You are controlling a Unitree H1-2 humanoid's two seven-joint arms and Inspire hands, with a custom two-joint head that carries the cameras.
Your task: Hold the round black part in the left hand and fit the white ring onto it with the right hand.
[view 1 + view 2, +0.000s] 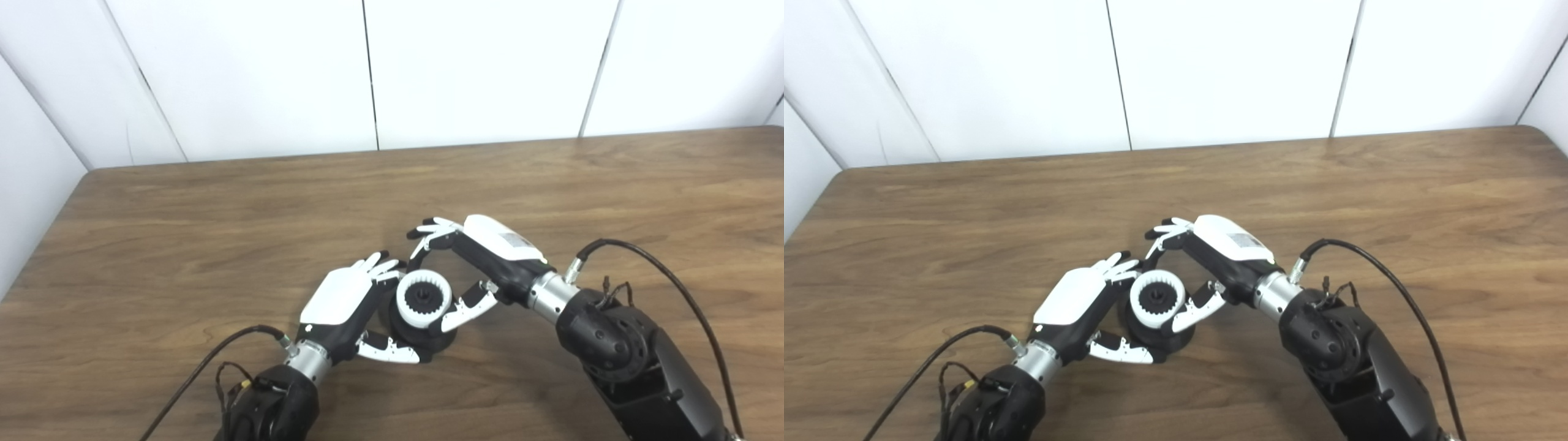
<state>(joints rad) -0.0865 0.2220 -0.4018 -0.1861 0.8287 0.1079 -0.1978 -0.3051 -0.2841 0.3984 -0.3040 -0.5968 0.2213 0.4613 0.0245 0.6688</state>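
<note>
So the left hand [343, 300] is wrapped around the round black part [422, 334], fingers curled over the far side and thumb tucked along the near side at the bottom, so it's clearly gripping it. The part looks like it's sitting on or just above the wooden table [184, 245], can't really tell which. The white ring [424, 299] is on top of the black part, toothed on the inside, with a dark hub showing through the middle. Looks seated or close to it, but I can't say if it's fully pressed down. The right hand [484, 263] comes in from the other side: its thumb reaches down and touches the ring's right edge, while the fingers arch over the far side with the tips just above and behind the ring. Whether those fingertips actually touch the ring I can't tell, so it reads as a loose pinch on the ring rather than a firm one. Both hands are basically crowded right around the part, almost touching each other at the back. Outward from there, the tabletop is bare wood in every direction, with lots of room left, right and toward the far edge, which runs along the white panelled wall [367, 73]. The table's rounded left corner shows at the back left. Cables [674, 282] loop off both wrists.
</note>
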